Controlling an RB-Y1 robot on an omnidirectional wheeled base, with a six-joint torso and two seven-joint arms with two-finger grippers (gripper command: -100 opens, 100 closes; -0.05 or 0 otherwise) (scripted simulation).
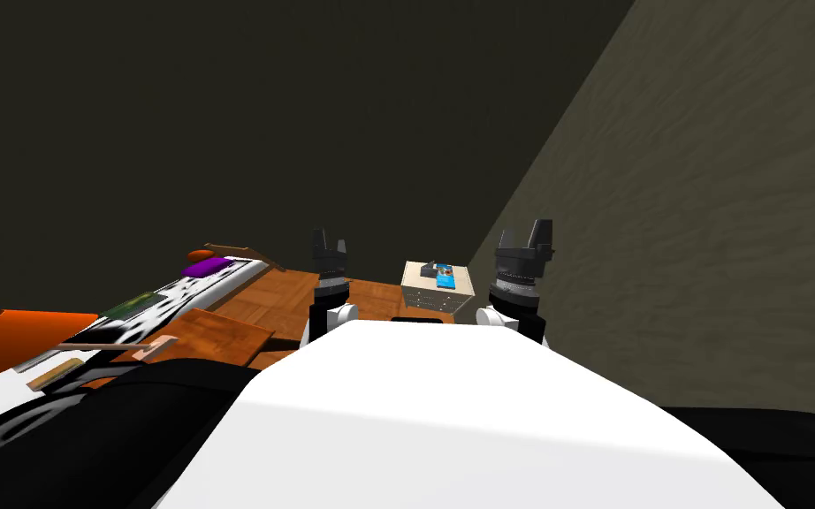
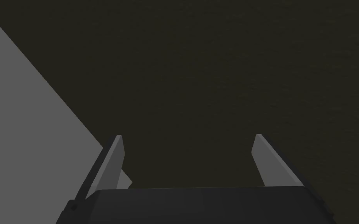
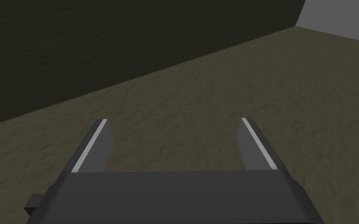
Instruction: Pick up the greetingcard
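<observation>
Blue greetingcard (image 1: 447, 280) is seen lying flat atop a cream drawer unit (image 1: 432, 299), long axis running toward the far wall; left gripper (image 2: 188, 136) and right gripper (image 3: 173, 119) are held wide

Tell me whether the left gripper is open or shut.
Open: in its wrist view the left gripper has its two fingers standing wide apart, with nothing held between them.
</observation>
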